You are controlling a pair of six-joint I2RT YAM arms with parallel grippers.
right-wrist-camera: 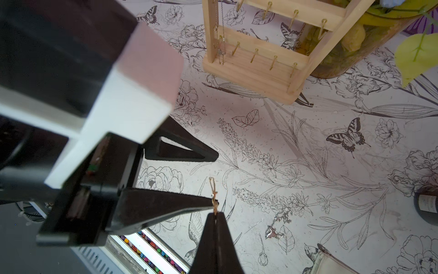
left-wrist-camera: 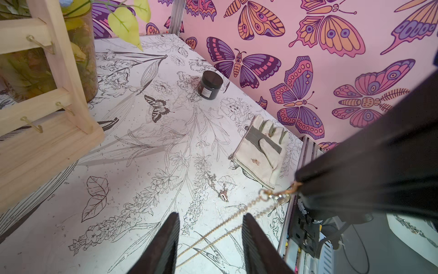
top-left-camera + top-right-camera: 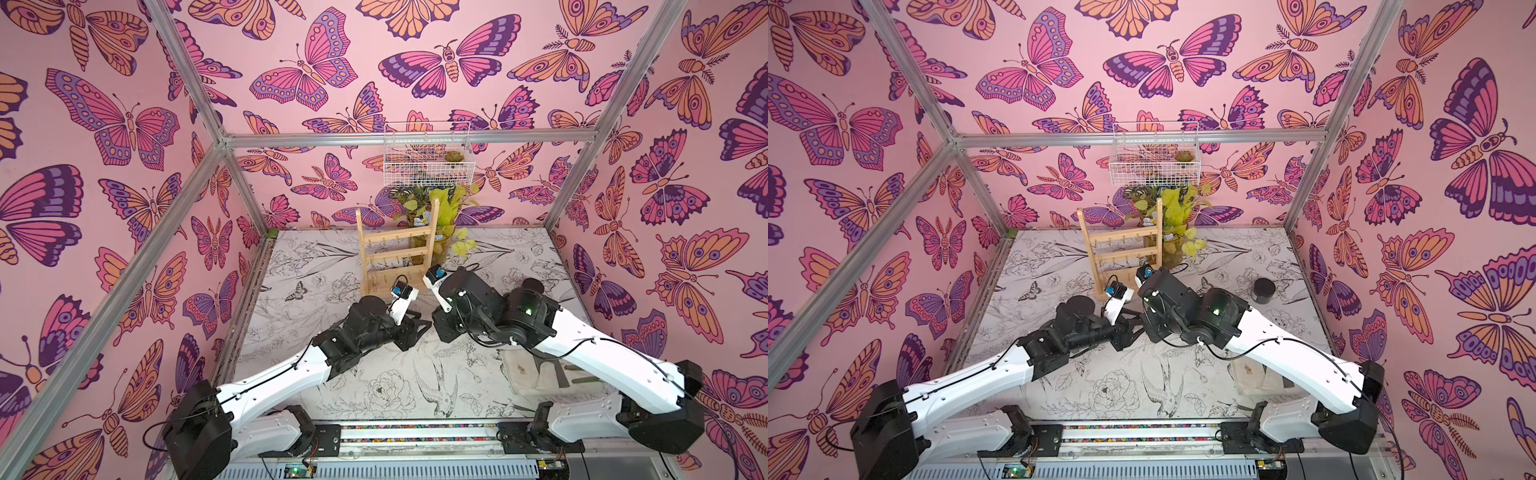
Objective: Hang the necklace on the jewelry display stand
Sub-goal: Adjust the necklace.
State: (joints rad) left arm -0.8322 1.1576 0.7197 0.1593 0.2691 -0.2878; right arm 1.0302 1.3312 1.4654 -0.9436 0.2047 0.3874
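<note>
The necklace (image 2: 270, 195), a fine gold chain, is strung in the air between my two grippers. My right gripper (image 1: 215, 213) is shut on its clasp end (image 1: 213, 189). From there two strands run down between the fingers of my left gripper (image 2: 211, 214), which stands open around them without pinching them. The two grippers meet just in front of the jewelry display stand (image 3: 399, 249) (image 3: 1121, 253), a light wooden rack with gold hooks, which also shows in both wrist views (image 2: 47, 106) (image 1: 260, 59). In both top views the chain is too thin to make out.
A silver pendant piece (image 2: 220, 189) (image 1: 277, 223) lies on the table below the grippers. Another thin chain (image 1: 221, 35) hangs at the stand's post. A glove (image 2: 258, 151), a black jar (image 3: 1262, 289), a vase of leaves (image 3: 440, 241) and a wire basket (image 3: 428, 153) are nearby.
</note>
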